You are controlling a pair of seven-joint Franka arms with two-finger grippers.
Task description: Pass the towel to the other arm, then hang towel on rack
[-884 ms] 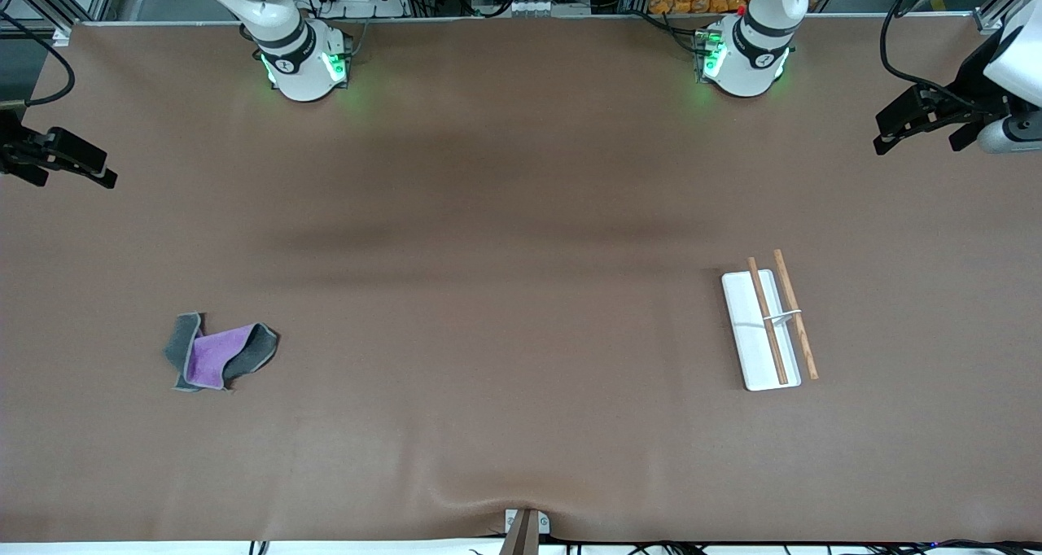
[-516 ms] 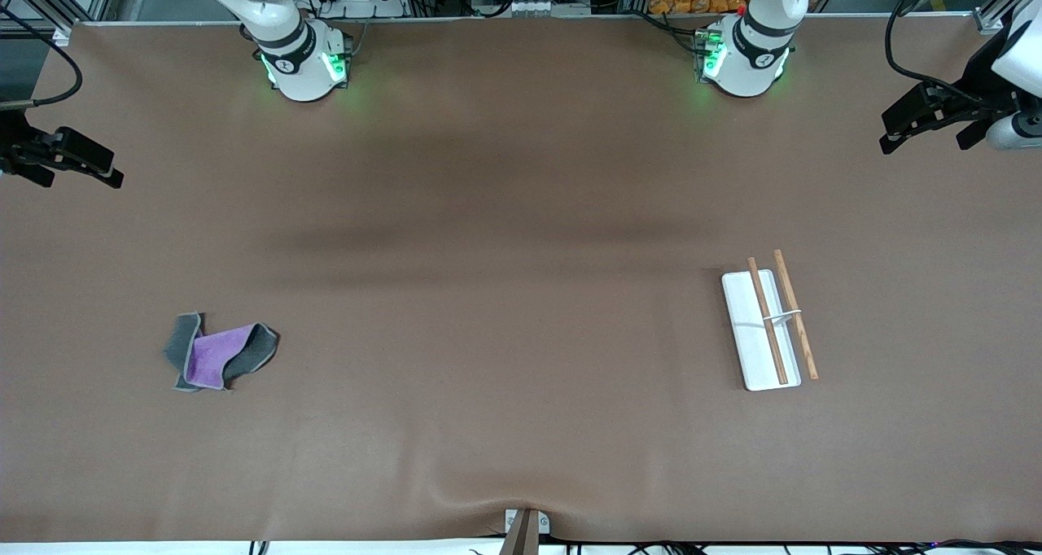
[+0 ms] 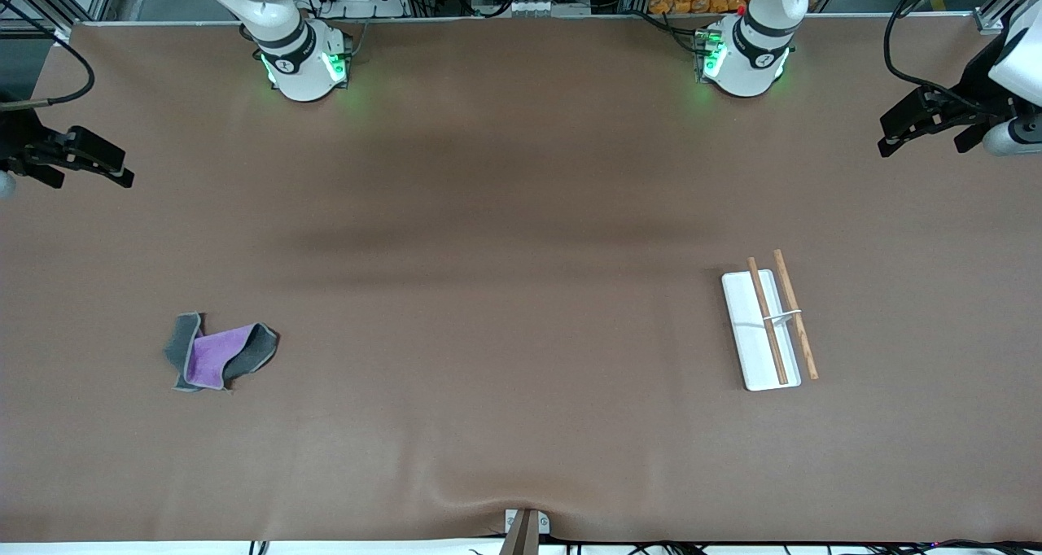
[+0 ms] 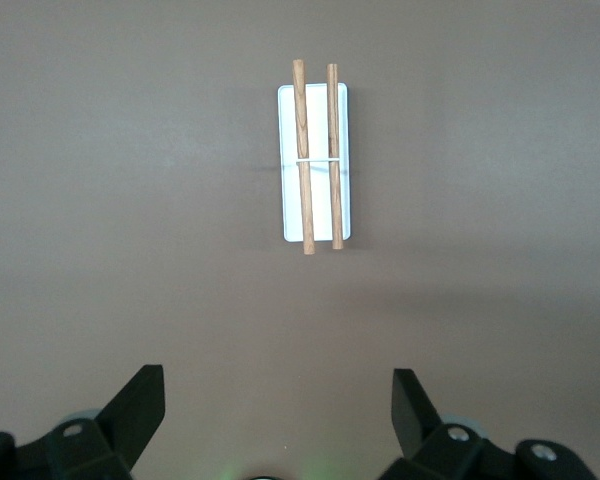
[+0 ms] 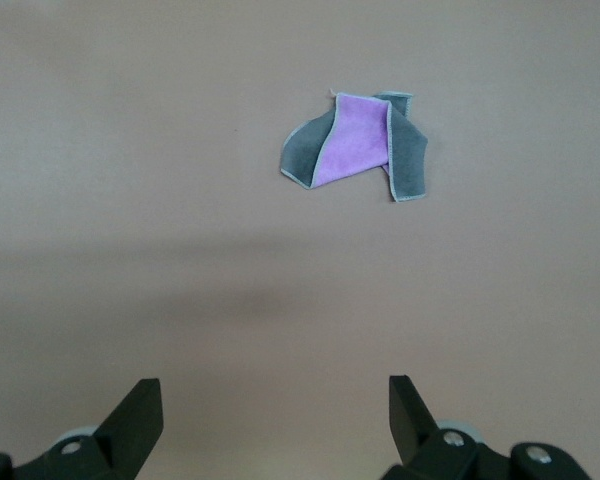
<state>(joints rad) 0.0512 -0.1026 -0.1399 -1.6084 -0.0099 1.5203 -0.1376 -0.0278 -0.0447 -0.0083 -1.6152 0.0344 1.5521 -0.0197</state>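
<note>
Two grippers up and spread wide! Right gripper (image 5: 270,420) hangs at its end edge, towel (image 3: 220,351) lying crumpled toward the front edge, well apart — right arm's nearer. Left gripper (image 4: 275,420) waits high at the opposite edge, rack (image 3: 769,327) below it.

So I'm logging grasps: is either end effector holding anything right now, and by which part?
Nothing is held. Both the left end effector and right end effector are open and empty; the towel lies on the table.

Purple-and-grey towel (image 3: 221,353); white rack (image 3: 767,327), 2 wooden-brown rods.
</note>
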